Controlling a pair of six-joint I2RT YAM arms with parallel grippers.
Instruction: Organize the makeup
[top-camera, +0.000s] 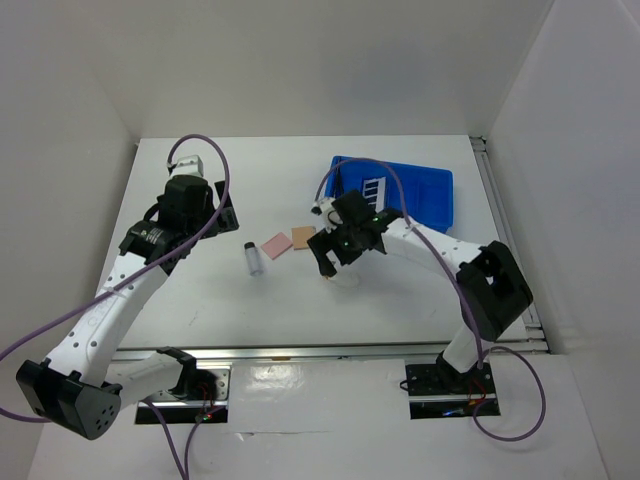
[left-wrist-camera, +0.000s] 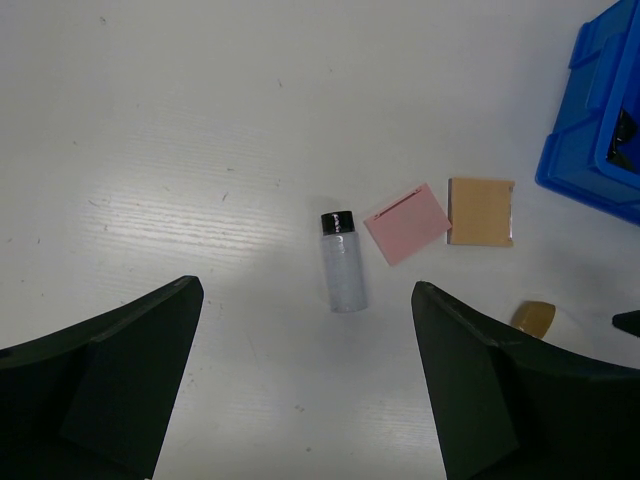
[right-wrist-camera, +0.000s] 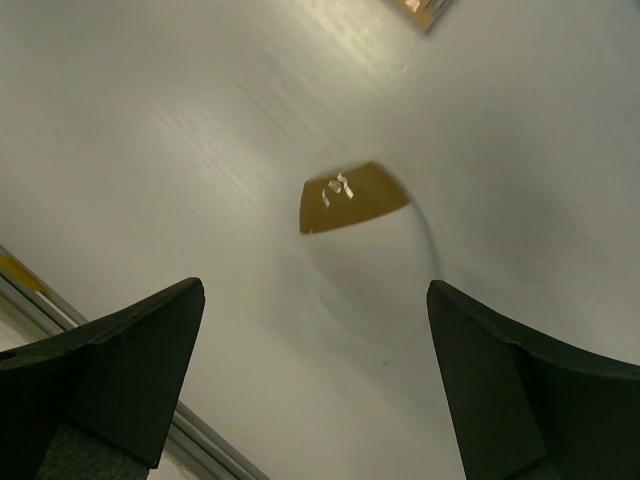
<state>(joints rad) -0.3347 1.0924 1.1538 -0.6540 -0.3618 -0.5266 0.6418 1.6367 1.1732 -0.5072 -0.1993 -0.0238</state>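
The counter (top-camera: 200, 300) is lying open lower left, the tray (top-camera: 420, 195) upper right. The right tool (right-wrist-camera: 315, 290) is gaping wide, empty, above the sponge (right-wrist-camera: 350, 200); the left tool (left-wrist-camera: 307, 288) is hanging open, empty, above the vial (left-wrist-camera: 343, 265).

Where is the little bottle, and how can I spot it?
Find the blue tray at the far right. Left of it lie a tan pad, then a pink pad. The bottle lies just left of the pink one: clear, round, with a black cap.
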